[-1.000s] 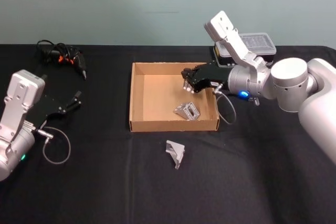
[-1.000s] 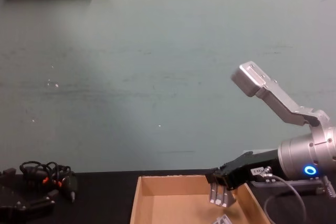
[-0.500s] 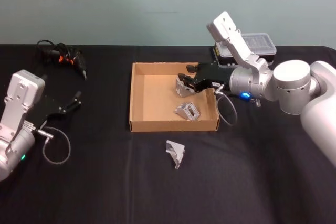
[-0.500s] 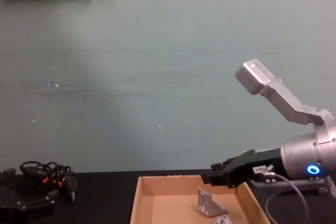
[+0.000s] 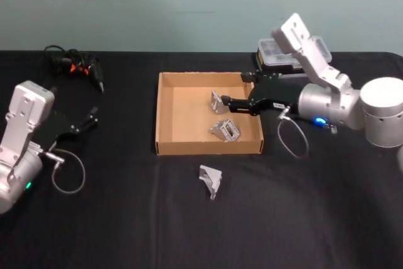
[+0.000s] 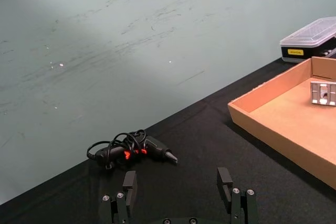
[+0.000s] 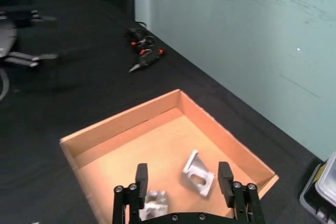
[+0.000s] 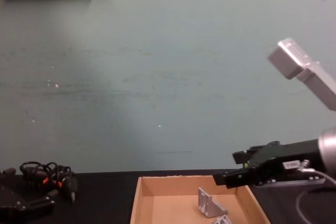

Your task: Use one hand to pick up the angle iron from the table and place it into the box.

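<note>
The tan cardboard box [image 5: 208, 150] sits mid-table. Inside it lie two silver angle irons: one [image 5: 218, 101] near the back right, just off the tips of my right gripper [image 5: 232, 105], and one [image 5: 225, 130] nearer the front wall. A third angle iron [image 5: 210, 181] lies on the black table [image 5: 138, 218] in front of the box. My right gripper [image 7: 182, 176] is open above the box's right side and holds nothing; both irons [image 7: 197, 173] [image 7: 154, 203] lie below its fingers. My left gripper [image 5: 88, 121] rests open at the far left.
A black plastic case with a clear lid [image 5: 283, 55] stands behind the box on the right. A black tool with orange marks and a coiled cable [image 5: 75, 67] lies at the back left. Loose cables hang by both wrists.
My right gripper has let go of an angle iron, which now rests in the box's back right. The gripper has drawn back to the right. The left arm has not moved.
</note>
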### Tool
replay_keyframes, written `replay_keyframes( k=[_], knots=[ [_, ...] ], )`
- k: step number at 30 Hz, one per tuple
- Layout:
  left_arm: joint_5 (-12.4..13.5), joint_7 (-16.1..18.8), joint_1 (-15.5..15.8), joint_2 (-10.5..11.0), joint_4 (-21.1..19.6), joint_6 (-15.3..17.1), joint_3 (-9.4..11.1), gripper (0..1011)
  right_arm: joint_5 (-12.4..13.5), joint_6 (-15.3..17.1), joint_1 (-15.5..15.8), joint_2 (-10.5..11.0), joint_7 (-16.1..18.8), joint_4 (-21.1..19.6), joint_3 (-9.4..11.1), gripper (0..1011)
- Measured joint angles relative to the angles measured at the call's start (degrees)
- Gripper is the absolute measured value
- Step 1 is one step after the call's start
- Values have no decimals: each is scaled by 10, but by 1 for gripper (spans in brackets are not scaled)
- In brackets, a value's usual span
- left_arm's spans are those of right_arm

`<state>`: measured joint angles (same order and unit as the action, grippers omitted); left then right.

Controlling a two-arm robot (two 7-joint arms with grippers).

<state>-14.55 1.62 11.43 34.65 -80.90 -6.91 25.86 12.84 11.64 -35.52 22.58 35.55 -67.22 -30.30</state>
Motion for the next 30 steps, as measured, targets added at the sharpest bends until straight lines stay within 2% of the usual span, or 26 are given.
replay_keyframes(
  k=[1, 2, 3, 6, 14, 23, 30],
  knots=[
    [0, 0, 0, 0, 0, 0, 0, 1000, 5, 5, 11, 11, 2, -21, 2, 838],
    [0, 0, 0, 0, 0, 0, 0, 1000, 7, 8, 16, 18, 3, -32, 3, 890],
    [0, 0, 0, 0, 0, 0, 0, 1000, 7, 8, 16, 18, 3, -32, 3, 890],
    [0, 0, 0, 0, 0, 0, 0, 1000, 21, 20, 45, 48, 7, -87, 8, 997],
    [0, 0, 0, 0, 0, 0, 0, 1000, 51, 42, 98, 103, 24, -179, 10, 1002],
    [0, 0, 0, 0, 0, 0, 0, 1000, 68, 52, 124, 130, 36, -217, -8, 1002],
    [0, 0, 0, 0, 0, 0, 0, 1000, 63, 53, 122, 135, 53, -215, -47, 1002]
  ],
)
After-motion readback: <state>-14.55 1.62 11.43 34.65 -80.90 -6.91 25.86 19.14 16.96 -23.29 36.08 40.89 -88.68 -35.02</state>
